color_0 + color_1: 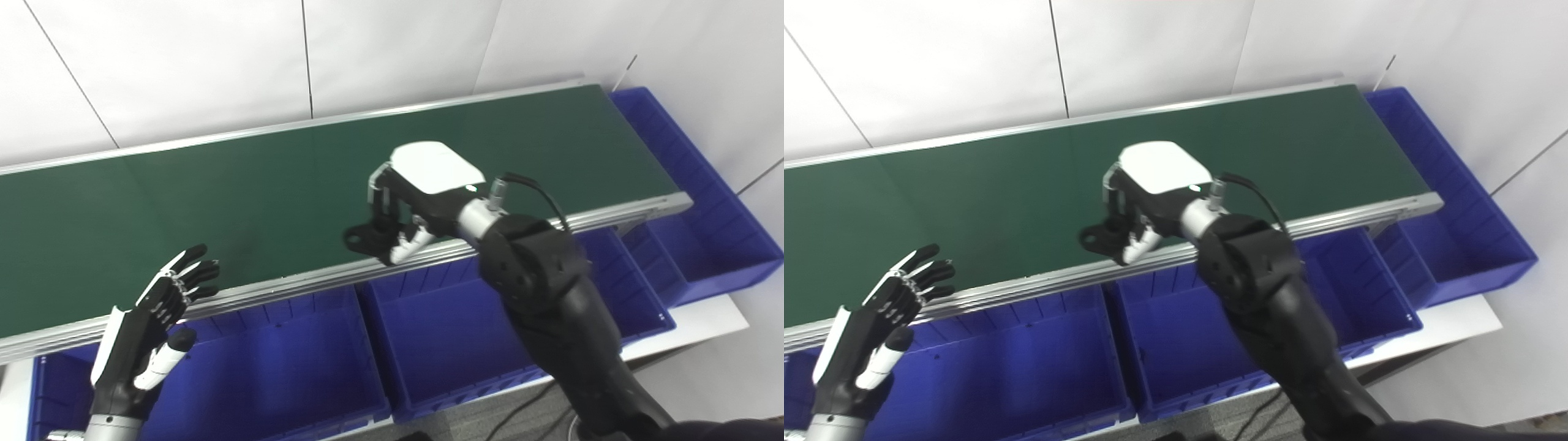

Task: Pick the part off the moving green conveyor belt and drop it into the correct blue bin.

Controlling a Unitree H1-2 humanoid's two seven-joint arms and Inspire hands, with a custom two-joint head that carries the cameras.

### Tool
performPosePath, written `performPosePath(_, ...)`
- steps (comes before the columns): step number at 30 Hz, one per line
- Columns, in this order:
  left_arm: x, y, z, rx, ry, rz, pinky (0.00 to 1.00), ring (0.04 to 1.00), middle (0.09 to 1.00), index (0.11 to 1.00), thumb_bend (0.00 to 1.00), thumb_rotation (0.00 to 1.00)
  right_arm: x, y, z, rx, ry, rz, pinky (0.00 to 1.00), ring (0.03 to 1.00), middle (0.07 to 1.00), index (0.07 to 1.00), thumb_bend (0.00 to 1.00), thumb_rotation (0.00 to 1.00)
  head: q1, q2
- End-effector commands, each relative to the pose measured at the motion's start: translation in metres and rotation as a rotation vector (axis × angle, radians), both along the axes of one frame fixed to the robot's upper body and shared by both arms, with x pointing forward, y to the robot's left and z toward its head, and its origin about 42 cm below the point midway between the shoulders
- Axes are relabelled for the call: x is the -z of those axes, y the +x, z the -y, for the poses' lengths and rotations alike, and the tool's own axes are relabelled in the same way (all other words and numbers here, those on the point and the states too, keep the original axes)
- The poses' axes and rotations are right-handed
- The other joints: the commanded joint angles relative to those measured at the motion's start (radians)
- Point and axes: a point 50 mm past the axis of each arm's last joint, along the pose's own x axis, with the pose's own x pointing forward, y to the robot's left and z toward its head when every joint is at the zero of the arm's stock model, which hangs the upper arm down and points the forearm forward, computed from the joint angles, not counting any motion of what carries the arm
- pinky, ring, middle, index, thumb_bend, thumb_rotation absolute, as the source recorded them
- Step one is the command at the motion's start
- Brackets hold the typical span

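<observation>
Right arm [551, 306]: it is the closest thing I see. It is big and black, comes up from the bottom right, and passes over the middle blue bin [429, 331].
Right hand [401, 205]: I see it over the near side of the green belt [245, 196], palm down, with a white cover on its back.
Right hand fingers [376, 190]: they curl down and are closed on the part.
Part [361, 237]: it is small and black, with a round end that sticks out to the left. I see it held just over the near edge of the belt, by the silver rail [294, 285].
Left hand [153, 318]: it is low on the left, over the left blue bin [275, 367], with its tips near the rail.
Left hand fingers [190, 263]: they are spread apart and I see nothing in them.
Other bin: one more blue bin [643, 288], a long one [698, 184], runs along the belt's right end.
Wall [184, 61]: it is white, behind the belt.
</observation>
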Motion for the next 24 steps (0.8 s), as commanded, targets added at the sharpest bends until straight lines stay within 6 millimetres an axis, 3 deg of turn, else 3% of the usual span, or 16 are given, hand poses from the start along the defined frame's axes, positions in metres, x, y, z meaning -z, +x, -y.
performPosePath(1, -0.014, 0.005, -0.002, 0.010, 0.003, 0.075, 0.72, 0.795, 0.803, 0.855, 0.76, 0.81, -0.002, -0.010, 0.011, 0.008, -0.031, 0.036, 0.21, 0.279, 0.458, 0.489, 0.53, 0.01, 0.001, 0.002)
performPosePath(4, -0.014, 0.005, -0.002, 0.014, 0.003, 0.079, 0.72, 0.795, 0.801, 0.855, 0.76, 0.81, 0.009, -0.020, 0.023, 0.044, -0.051, 0.002, 0.17, 0.238, 0.403, 0.497, 0.52, 0.01, 0.003, 0.006)
performPosePath(6, -0.015, 0.005, -0.002, 0.015, -0.003, 0.075, 0.72, 0.792, 0.798, 0.853, 0.76, 0.80, 0.018, -0.026, 0.030, 0.078, -0.068, -0.027, 0.17, 0.234, 0.456, 0.487, 0.53, 0.01, 0.002, 0.007)
performPosePath(10, -0.015, 0.004, -0.001, 0.016, -0.008, 0.069, 0.73, 0.795, 0.795, 0.854, 0.78, 0.80, 0.034, -0.036, 0.041, 0.125, -0.083, -0.048, 0.17, 0.244, 0.470, 0.486, 0.52, 0.01, 0.002, 0.007)
performPosePath(21, -0.018, 0.003, 0.002, 0.009, -0.009, 0.074, 0.72, 0.789, 0.795, 0.853, 0.77, 0.80, 0.075, -0.027, 0.054, 0.180, -0.186, -0.027, 0.30, 0.381, 0.482, 0.493, 0.52, 0.01, 0.012, 0.009)
performPosePath(22, -0.018, 0.002, 0.002, 0.010, -0.009, 0.075, 0.72, 0.790, 0.796, 0.853, 0.77, 0.80, 0.076, -0.025, 0.054, 0.182, -0.208, -0.046, 0.50, 0.577, 0.650, 0.640, 0.69, 0.31, 0.012, 0.009)
performPosePath(24, -0.019, 0.002, 0.002, 0.012, -0.011, 0.075, 0.72, 0.792, 0.798, 0.853, 0.77, 0.80, 0.077, -0.023, 0.054, 0.187, -0.238, -0.075, 0.73, 0.778, 0.817, 0.794, 0.90, 0.59, 0.012, 0.009)
